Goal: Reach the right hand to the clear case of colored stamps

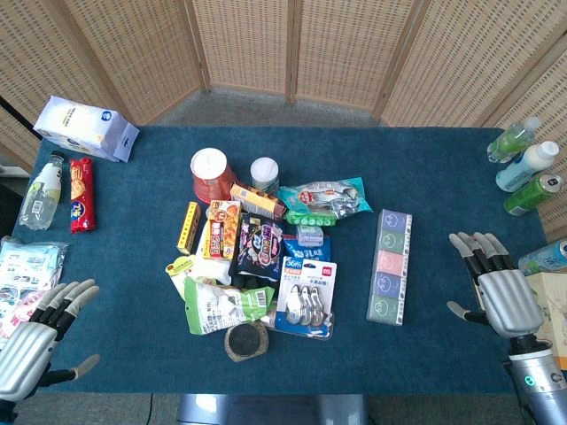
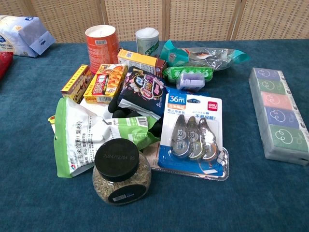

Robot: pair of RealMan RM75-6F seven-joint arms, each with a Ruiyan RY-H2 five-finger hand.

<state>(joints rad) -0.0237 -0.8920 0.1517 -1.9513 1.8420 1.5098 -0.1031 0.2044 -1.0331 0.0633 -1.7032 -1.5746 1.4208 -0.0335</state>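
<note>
Two robot hands: both rest empty with fingers spread, near the front edge of the desk.
Right robot hand: released, palm down, well to the right of the stamp case.
Left robot hand: released, not needed for this step.
Stamp case: long clear box of coloured stamps, lying flat and apart from the pile, between the tape pack and the right robot hand.
Approach: likely best straight leftward, fingers kept open, low over the cloth.
Risk: bottles stand behind the right arm; avoid swinging wide.
</note>
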